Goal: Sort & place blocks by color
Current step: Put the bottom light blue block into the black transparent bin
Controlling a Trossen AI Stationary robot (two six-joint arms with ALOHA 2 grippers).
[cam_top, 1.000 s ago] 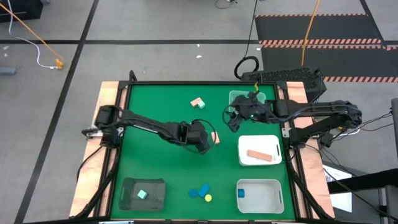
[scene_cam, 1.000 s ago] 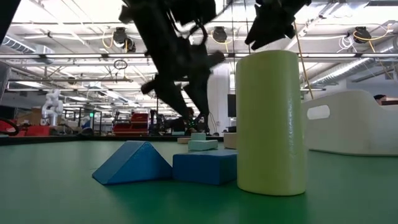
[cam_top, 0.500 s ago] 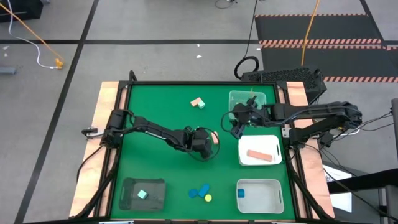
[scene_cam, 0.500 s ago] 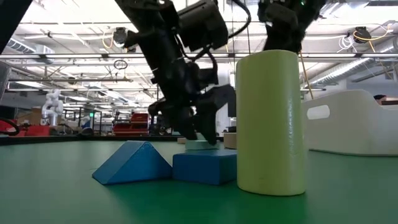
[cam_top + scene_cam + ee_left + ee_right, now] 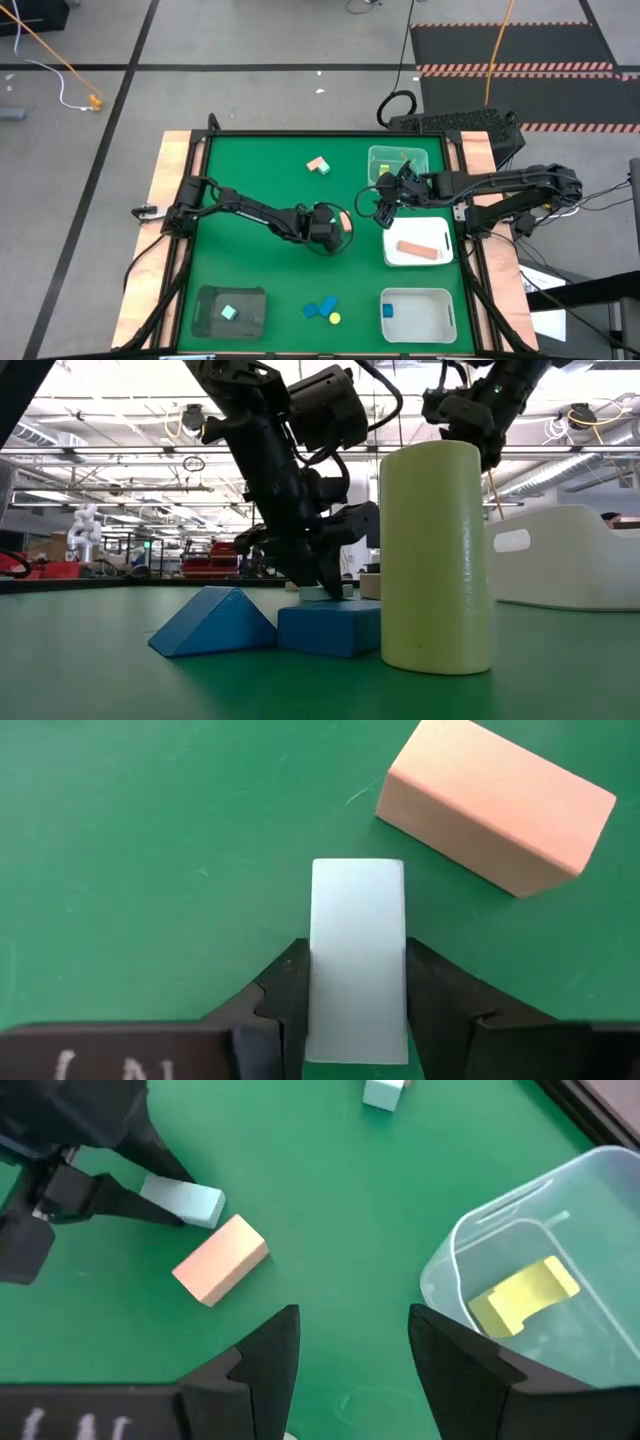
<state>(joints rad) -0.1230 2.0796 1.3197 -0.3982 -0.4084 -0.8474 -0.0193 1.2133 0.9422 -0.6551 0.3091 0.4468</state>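
A mint green bar-shaped block point(image 5: 357, 940) lies on the green mat near the table's middle, with my left gripper point(image 5: 338, 224) shut on it. A salmon pink block point(image 5: 495, 805) lies just beyond it, apart from it. My right gripper point(image 5: 350, 1350) hangs open above the mat between this pair and the clear tray point(image 5: 520, 1240), with nothing between its fingers. The clear tray holds a yellow piece point(image 5: 525, 1295). A pink and mint pair of blocks point(image 5: 318, 165) sits farther back on the mat. My left gripper pinches the mint bar's two long sides point(image 5: 320, 970) between its two fingers, at the end nearest the wrist. The fingers slant down from the table's left side. The bar lies flat on the mat and reaches forward past the fingertips point(image 5: 290, 965).
A white tray point(image 5: 440, 228) holds a pink bar point(image 5: 417, 249). Another white tray point(image 5: 440, 300) holds a blue block, and a dark tray point(image 5: 205, 318) holds a mint one. Two blue blocks point(image 5: 328, 628) and a yellow cylinder point(image 5: 435, 555) stand by the near edge.
My left gripper has come down onto the mat and shut on the mint bar, which has stayed in place. My right gripper has sunk and drifted toward the near edge, still open.
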